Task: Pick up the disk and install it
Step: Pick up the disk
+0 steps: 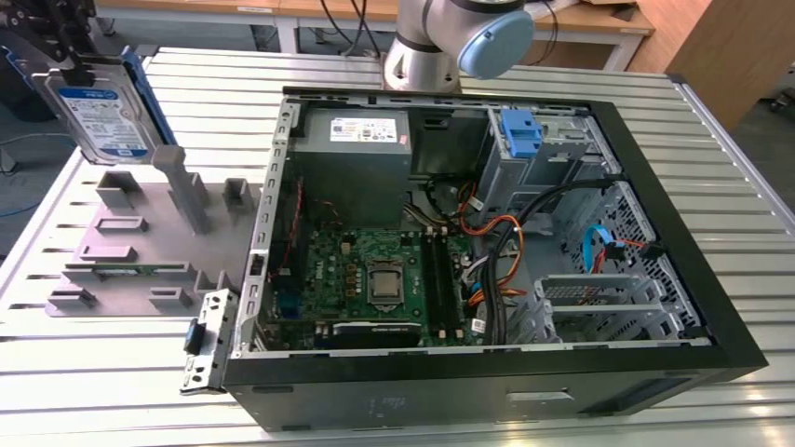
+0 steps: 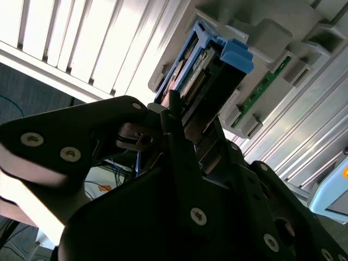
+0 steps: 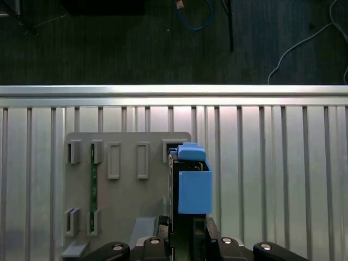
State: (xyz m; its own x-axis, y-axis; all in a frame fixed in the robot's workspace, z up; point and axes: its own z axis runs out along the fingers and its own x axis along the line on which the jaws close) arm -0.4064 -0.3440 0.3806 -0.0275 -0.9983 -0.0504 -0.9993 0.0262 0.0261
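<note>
Grey slotted stand [image 1: 125, 247] beneath the disk [image 1: 106, 116], computer case [image 1: 497, 391] alongside.

A silver table of ribbed aluminium slats [image 1: 74, 372] stands over a dark floor [image 3: 109, 43] where a blue cable [image 3: 190, 25] and a pale cable [image 3: 304, 41] lie, with a light wooden desk [image 1: 597, 19] behind it and a wooden cabinet [image 1: 733, 56] toward the exterior view's right.
</note>
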